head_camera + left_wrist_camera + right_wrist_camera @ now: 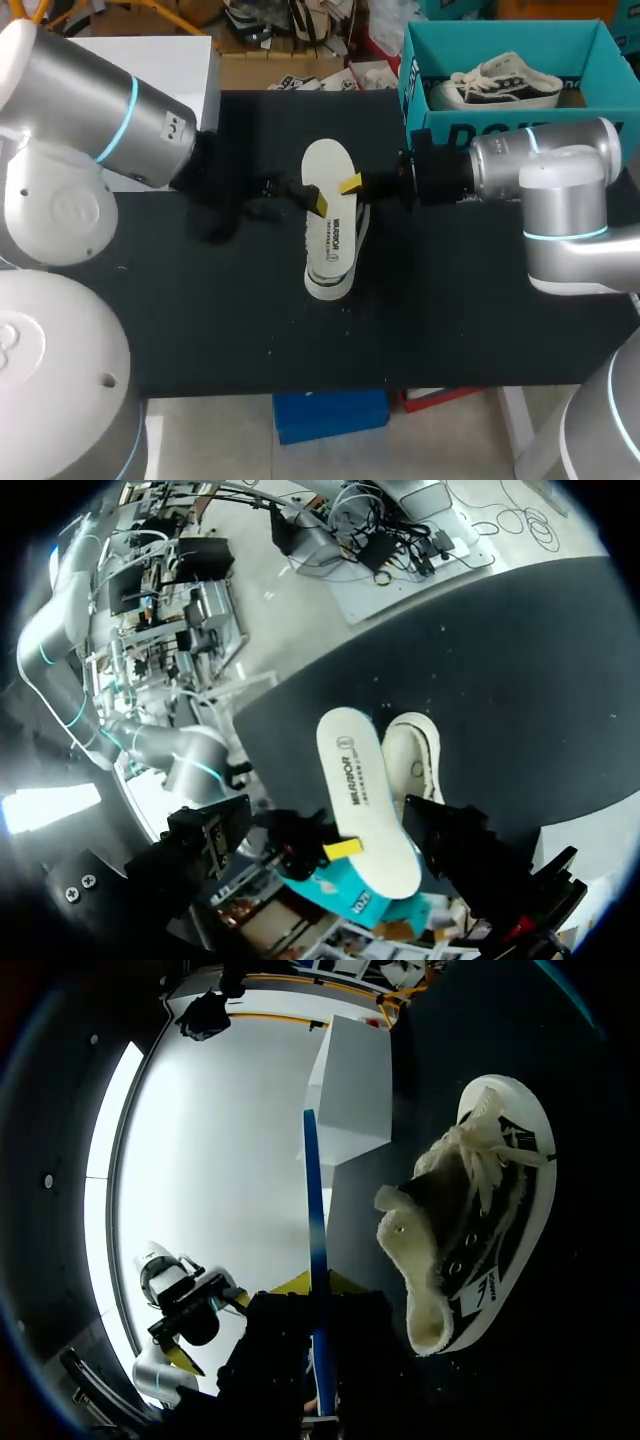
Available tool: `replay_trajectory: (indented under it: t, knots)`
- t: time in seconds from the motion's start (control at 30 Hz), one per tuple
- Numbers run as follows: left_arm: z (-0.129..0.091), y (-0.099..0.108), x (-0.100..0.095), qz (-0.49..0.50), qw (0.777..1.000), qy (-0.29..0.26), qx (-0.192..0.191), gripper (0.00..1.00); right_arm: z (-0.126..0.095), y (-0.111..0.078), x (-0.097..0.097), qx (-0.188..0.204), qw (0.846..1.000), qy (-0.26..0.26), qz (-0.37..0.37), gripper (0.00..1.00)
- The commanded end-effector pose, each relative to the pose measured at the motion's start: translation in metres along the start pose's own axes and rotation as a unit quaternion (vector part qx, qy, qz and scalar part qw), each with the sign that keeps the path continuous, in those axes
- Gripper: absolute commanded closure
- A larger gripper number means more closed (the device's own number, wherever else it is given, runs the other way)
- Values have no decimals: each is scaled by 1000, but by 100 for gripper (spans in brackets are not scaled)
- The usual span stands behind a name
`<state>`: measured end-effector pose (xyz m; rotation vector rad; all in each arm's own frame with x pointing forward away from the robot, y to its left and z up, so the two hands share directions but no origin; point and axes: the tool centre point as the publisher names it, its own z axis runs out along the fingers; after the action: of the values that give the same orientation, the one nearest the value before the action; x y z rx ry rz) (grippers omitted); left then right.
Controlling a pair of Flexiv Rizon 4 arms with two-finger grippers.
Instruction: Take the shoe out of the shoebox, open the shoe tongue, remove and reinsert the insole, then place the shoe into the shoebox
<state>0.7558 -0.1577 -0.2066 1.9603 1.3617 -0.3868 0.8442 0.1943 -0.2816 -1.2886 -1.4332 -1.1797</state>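
now, likely reinsertion: right gripper (352,184), clamped on the white foam insole (325,165), must feed it into the black-and-cream canvas shoe (480,1220).

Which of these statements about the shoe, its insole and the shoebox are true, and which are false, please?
1. The insole is out of the shoe on the table and held over it. True.
2. The shoebox is empty. False: a second shoe lies in it.
3. The right gripper holds the insole. True.
4. The shoebox stands at the table's near left corner. False: it is at the far right.
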Motion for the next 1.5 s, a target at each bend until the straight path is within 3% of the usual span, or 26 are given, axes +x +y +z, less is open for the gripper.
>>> replay_trajectory:
  t: [0.03,0.23,0.37,0.6,1.5]
  knots:
    - [1,6,-4,107,871,478,43,0,1,0,0,0,1000,-1,0,100]
    - [1,6,-4,107,871,478,43,0,1,0,0,0,1000,-1,0,100]
    - [12,15,-16,60,864,491,96,0,1,0,0,0,1000,-1,0,100]
    - [16,27,-22,-18,858,498,126,0,1,0,0,0,1000,-1,0,100]
    - [14,26,-34,-84,884,449,100,0,1,0,0,0,1000,-1,0,100]
